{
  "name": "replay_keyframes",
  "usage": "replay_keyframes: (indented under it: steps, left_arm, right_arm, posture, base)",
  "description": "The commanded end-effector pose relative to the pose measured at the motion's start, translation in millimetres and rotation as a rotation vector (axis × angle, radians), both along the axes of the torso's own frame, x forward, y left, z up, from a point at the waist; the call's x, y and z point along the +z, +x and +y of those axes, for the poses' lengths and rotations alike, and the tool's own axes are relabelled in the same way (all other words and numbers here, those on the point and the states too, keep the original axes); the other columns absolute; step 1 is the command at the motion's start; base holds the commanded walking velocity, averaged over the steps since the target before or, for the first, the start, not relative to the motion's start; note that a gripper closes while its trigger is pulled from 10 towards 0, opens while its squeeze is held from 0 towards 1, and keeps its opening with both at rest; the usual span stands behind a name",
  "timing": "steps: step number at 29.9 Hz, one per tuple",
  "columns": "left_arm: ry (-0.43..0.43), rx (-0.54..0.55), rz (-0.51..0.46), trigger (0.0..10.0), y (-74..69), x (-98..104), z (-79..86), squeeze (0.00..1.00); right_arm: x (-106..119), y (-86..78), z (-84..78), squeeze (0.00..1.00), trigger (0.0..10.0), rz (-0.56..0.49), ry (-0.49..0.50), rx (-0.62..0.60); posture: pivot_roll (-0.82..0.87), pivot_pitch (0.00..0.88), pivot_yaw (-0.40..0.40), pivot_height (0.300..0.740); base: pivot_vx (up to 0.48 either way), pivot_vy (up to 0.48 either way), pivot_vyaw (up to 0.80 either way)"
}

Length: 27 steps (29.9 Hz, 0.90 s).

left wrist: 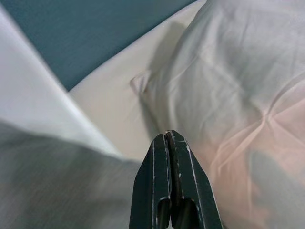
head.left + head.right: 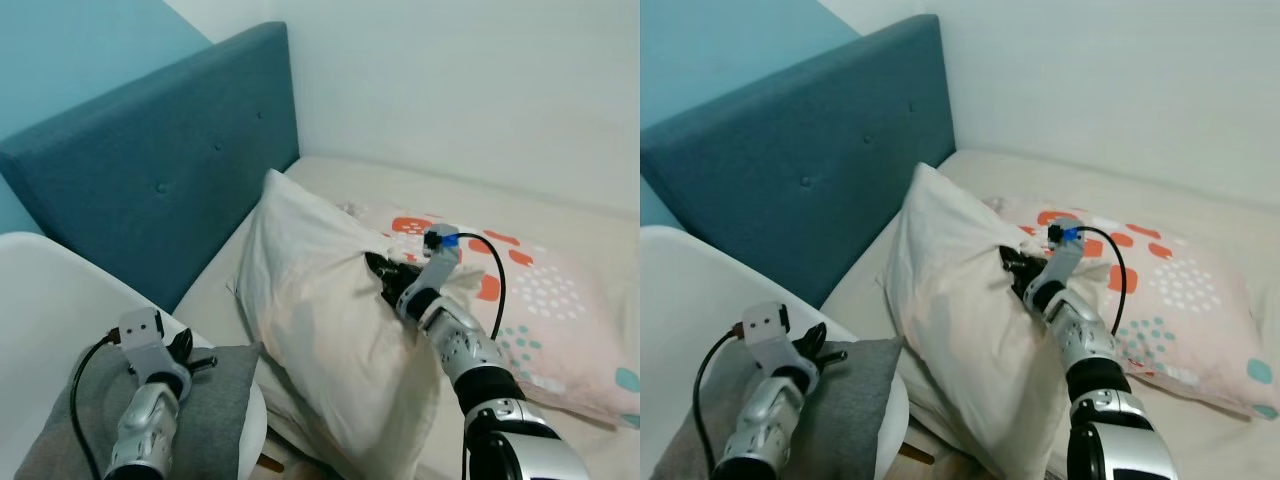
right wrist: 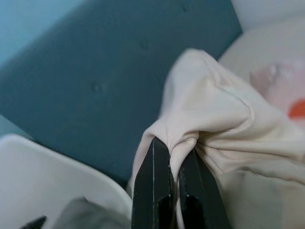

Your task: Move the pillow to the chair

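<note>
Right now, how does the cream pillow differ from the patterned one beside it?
The cream pillow is plain, lifted upright and pinched in the right gripper. The patterned pillow has orange and teal dots, lies flat on the bed, and no gripper touches it. Both sit near the blue headboard.

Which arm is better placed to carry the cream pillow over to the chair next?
The right. Its end effector already pinches a fold of the cream pillow, lifted off the bed. The left end effector is shut, empty, above the chair's grey cushion.
</note>
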<state>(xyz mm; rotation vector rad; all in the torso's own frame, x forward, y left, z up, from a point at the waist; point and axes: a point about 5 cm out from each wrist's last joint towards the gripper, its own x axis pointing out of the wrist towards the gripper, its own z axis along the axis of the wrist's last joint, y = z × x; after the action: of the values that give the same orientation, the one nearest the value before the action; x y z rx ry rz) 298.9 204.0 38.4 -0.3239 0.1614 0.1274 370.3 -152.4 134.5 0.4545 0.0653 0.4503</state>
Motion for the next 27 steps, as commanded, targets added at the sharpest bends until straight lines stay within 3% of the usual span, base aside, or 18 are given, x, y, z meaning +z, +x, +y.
replay_keyframes:
  steps: [1, 5, 13, 16, 20, 21, 22, 24, 27]
  left_arm:
    - [-0.021, -0.020, 0.035, 10.0, 0.2, -5.1, -10.2, 0.00]
    - [-0.046, -0.035, 0.052, 10.0, 4.0, -6.8, -21.7, 0.00]
    - [-0.073, -0.045, 0.034, 10.0, 6.2, -5.2, -28.5, 0.00]
    - [-0.066, -0.052, 0.030, 10.0, 6.5, -4.9, -29.2, 0.00]
    - [-0.060, -0.053, 0.043, 10.0, 4.2, -8.6, -28.5, 0.00]
    - [-0.048, -0.061, 0.054, 10.0, 3.0, -10.5, -28.4, 0.00]
    - [-0.033, -0.073, 0.069, 10.0, 1.1, -13.5, -28.5, 0.00]
    - [-0.031, -0.076, 0.074, 10.0, 0.6, -14.4, -28.6, 0.00]
    - [-0.034, -0.080, 0.078, 10.0, 0.1, -15.2, -29.1, 0.00]
  right_arm:
    - [34.8, 4.5, 8.7, 0.00, 0.0, -0.141, 0.043, 0.037]
    - [52.8, -4.3, 20.5, 0.00, 0.0, -0.230, 0.065, 0.106]
    - [50.8, -18.2, 37.1, 0.00, 0.0, -0.249, 0.045, 0.173]
    - [40.7, -20.7, 37.3, 0.00, 0.0, -0.236, -0.008, 0.148]
    - [39.7, -21.5, 29.1, 0.00, 0.0, -0.225, 0.002, 0.091]
    - [44.8, -20.8, 25.0, 0.00, 5.6, -0.244, 0.006, 0.065]
    - [56.8, -18.0, 16.0, 0.00, 10.0, -0.286, 0.016, 0.006]
    - [60.6, -16.8, 12.8, 0.00, 10.0, -0.299, 0.021, -0.015]
    - [89.7, -17.7, 4.5, 0.00, 10.0, -0.416, 0.081, -0.041]
  posture:
    - [0.09, 0.000, 0.061, 0.718]
    - [0.08, 0.000, 0.057, 0.737]
    - [0.08, 0.000, 0.053, 0.740]
    - [0.08, 0.000, 0.052, 0.740]
    - [0.08, 0.000, 0.050, 0.740]
    - [0.08, 0.000, 0.049, 0.740]
    - [0.08, 0.000, 0.047, 0.740]
    - [0.08, 0.000, 0.047, 0.740]
    - [0.07, 0.000, 0.048, 0.740]
  base:
    - [0.000, 0.000, 0.00]
    - [-0.183, 0.000, 0.00]
    - [-0.323, 0.000, 0.00]
    - [0.000, 0.000, 0.00]
    - [0.000, 0.000, 0.00]
    - [0.000, 0.000, 0.00]
    - [0.000, 0.000, 0.00]
    - [0.000, 0.000, 0.00]
    - [0.000, 0.000, 0.00]
